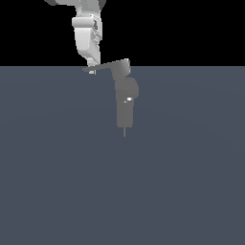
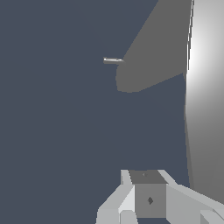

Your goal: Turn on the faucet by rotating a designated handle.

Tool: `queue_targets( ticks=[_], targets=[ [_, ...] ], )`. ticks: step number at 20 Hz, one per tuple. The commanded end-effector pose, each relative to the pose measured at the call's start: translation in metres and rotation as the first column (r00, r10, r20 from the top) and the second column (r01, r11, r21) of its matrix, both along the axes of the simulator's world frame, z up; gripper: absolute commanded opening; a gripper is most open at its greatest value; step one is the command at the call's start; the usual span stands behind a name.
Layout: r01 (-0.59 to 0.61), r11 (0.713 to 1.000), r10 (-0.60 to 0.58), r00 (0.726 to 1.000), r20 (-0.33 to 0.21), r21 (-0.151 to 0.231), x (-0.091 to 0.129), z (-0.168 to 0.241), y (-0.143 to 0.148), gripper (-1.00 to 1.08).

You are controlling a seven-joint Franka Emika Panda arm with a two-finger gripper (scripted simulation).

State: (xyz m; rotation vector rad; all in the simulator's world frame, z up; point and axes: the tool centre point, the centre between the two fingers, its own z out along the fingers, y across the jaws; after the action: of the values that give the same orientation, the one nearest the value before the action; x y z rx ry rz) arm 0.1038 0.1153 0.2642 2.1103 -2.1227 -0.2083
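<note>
The faucet [image 1: 126,98] stands upright on the grey floor [image 1: 57,182], its handle [image 1: 103,67] jutting from the top block toward the exterior view's left. The gripper [image 1: 93,64] hangs at the blade's tip, seemingly touching it. Whether its jaws are apart or together cannot be told.

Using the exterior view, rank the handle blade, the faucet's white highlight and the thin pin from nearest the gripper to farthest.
1. Handle blade: right at the gripper, at the faucet's top.
2. White highlight: lower, on the faucet body's middle.
3. Thin pin: farthest, below the body.
</note>
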Motion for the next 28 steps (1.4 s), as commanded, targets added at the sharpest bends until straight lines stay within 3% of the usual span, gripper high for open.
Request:
queue_targets(
  ticks=[1,28],
  targets=[
    [0.000,1.000,0.000,1.000,0.000,0.000,-0.005,0.001,0.000,-1.00],
    [0.000,1.000,0.000,1.000,0.000,0.000,-0.068,0.013,0.003,-1.00]
  ],
)
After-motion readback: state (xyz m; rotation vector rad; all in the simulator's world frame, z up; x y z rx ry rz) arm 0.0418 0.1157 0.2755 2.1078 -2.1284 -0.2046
